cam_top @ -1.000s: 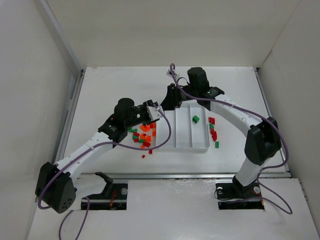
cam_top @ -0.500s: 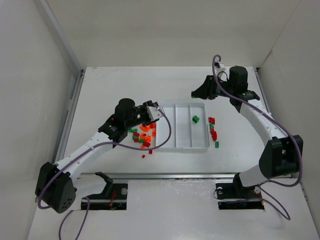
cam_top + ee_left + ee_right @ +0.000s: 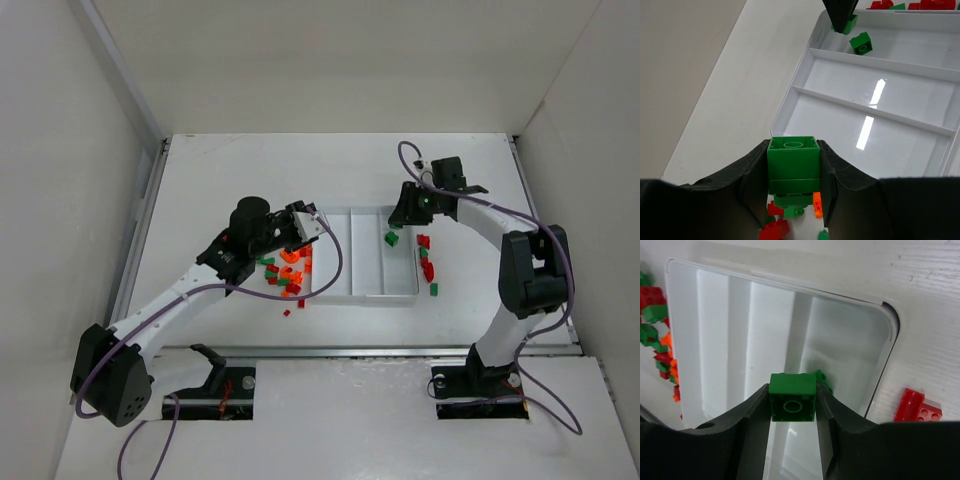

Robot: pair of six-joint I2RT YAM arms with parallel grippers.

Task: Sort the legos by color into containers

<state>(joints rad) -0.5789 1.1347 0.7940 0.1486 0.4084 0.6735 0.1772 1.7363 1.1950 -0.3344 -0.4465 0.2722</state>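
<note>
We see the left gripper [image 3: 793, 172] pinching a green lego [image 3: 793, 159] squarely between its two fingers. It hangs at the left rim of the white tray [image 3: 385, 297], toward the far corner. Under it and on toward the near side lies the heap of legos [image 3: 285, 272] in red, green and orange, on the table [image 3: 230, 180] just left of the tray.

The right gripper [image 3: 792, 401] is clamped on a second green lego [image 3: 792, 396], held over the far end of the tray's right compartment [image 3: 402, 272] — we cannot tell whether it touches the floor there. A loose green lego [image 3: 391, 238] lies in that same compartment, just beside the held one. A few red and green legos [image 3: 427, 265] sit on the table along the tray's right rim
</note>
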